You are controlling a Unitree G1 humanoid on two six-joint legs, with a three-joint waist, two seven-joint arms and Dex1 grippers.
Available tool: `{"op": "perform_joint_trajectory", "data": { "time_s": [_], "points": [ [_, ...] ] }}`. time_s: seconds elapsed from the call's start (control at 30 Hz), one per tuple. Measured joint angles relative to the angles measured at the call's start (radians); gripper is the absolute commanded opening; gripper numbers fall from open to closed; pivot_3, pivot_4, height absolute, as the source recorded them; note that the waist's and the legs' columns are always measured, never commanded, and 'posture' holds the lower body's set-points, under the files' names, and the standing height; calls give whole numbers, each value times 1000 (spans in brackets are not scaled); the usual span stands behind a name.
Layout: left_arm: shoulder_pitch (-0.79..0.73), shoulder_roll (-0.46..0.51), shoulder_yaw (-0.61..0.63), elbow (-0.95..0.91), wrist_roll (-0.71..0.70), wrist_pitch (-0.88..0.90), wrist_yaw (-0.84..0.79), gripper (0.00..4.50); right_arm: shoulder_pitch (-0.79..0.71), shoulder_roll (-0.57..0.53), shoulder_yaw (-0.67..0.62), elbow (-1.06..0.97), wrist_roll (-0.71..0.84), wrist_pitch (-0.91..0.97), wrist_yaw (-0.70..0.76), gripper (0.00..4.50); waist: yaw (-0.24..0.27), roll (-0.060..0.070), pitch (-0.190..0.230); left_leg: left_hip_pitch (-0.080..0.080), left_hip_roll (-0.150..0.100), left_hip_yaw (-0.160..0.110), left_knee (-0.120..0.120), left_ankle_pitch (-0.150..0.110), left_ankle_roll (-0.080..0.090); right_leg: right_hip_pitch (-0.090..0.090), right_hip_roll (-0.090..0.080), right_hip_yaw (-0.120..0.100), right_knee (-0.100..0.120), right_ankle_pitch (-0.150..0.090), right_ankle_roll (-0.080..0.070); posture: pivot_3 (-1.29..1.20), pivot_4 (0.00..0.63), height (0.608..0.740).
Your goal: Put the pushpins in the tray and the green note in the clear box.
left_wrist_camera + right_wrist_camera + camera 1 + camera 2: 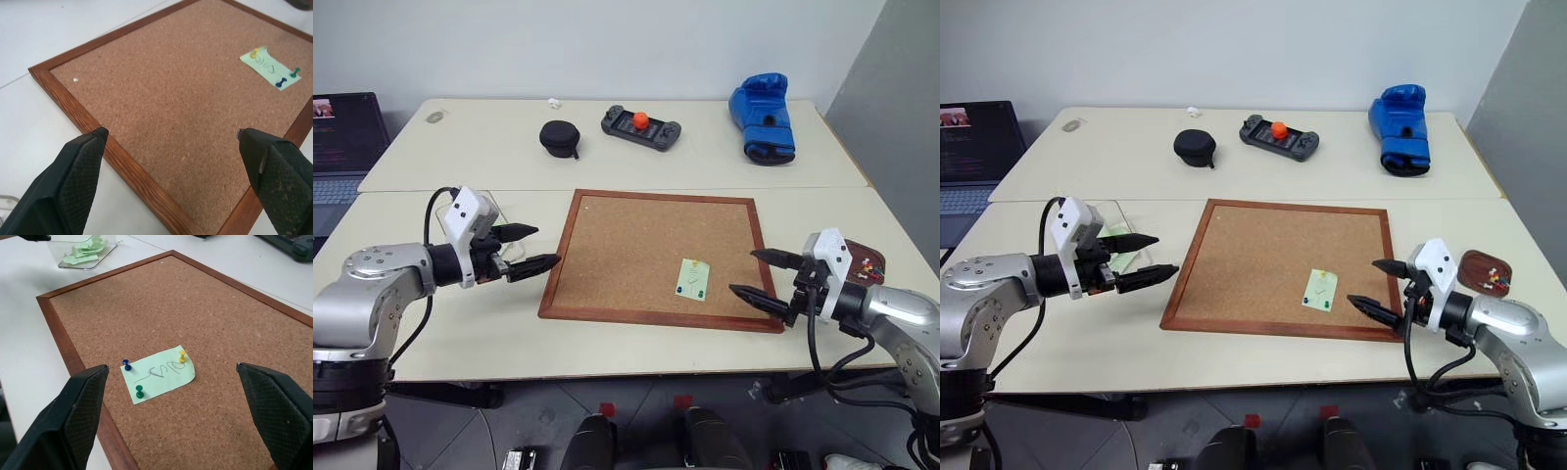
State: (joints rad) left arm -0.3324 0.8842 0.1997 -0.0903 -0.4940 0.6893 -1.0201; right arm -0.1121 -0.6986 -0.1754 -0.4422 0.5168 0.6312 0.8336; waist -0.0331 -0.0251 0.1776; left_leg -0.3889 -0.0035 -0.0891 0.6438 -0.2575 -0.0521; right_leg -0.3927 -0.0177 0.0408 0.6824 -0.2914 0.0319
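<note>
Cork fills the big wood-framed board [656, 257] that lies flat on the table [460, 333] in front of you. You find the green note [159, 373] on this cork, near the board's right front corner, and it is fixed there by three pushpins [140, 391]: one yellow, one blue and one green. A thin dark scribble runs across the paper.

Your left gripper [530, 249] hangs above the table just beside the board's left edge, with its two black fingers spread wide and nothing between them. Your right gripper [766, 276] hovers at the board's right front corner, near the note, and its fingers also stand far apart and hold nothing.

You see the clear box [87, 250] on the table to the left of the board, close behind your left gripper; some pale green slips already lie inside. The tray [1485, 268] sits on the table to the right of the board, beyond your right wrist, and a few small coloured pins are in it.

On the far table you have a blue boxing glove [763, 117], a game controller [641, 125] and a small black case [559, 137]. A laptop [342, 147] stands at the far left.
</note>
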Motion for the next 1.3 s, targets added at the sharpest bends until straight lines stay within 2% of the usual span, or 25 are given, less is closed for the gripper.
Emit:
{"op": "perform_joint_trajectory", "data": {
  "time_s": [0.77, 0.87, 1.0, 1.1, 1.3],
  "points": [
    [-6, 9, 0, 19, 1, 0, -11, 4500, -4, -8, -3, 9, 13, 1, -37, 4436, 1, 0, 0, 0, 0, -1, 0, 0, 0, 1, -1, 0, 0, 0, 0, 0, 150, 740],
    [-36, -19, 0, 13, -13, -2, -9, 4095, -5, -8, -3, 7, 14, 1, -42, 4500, 2, 0, 0, 0, 0, -1, 1, 0, 0, 2, -1, -1, 0, 0, 0, 0, 150, 740],
    [-54, -46, -63, 4, 2, -79, -46, 3099, -7, -8, 6, 7, 13, -6, -38, 4500, 2, 0, 0, 0, 0, -1, 1, 0, 0, 2, -1, -1, 0, 0, 0, 0, 150, 740],
    [-59, -68, -124, 17, 28, -148, -84, 2534, -18, -5, 30, 8, 7, -20, -31, 4500, 1, 0, 0, 1, 0, -1, 1, 0, 0, 2, -1, -1, 0, 0, 0, 0, 150, 740],
    [-139, -161, -223, 75, 68, -241, -118, 1214, -68, 52, 141, 19, -28, -75, -28, 4500, 1, 0, 0, 2, -2, -1, 1, 0, 0, 3, 0, -1, -1, 0, 1, 0, 150, 740]
  ]
}}
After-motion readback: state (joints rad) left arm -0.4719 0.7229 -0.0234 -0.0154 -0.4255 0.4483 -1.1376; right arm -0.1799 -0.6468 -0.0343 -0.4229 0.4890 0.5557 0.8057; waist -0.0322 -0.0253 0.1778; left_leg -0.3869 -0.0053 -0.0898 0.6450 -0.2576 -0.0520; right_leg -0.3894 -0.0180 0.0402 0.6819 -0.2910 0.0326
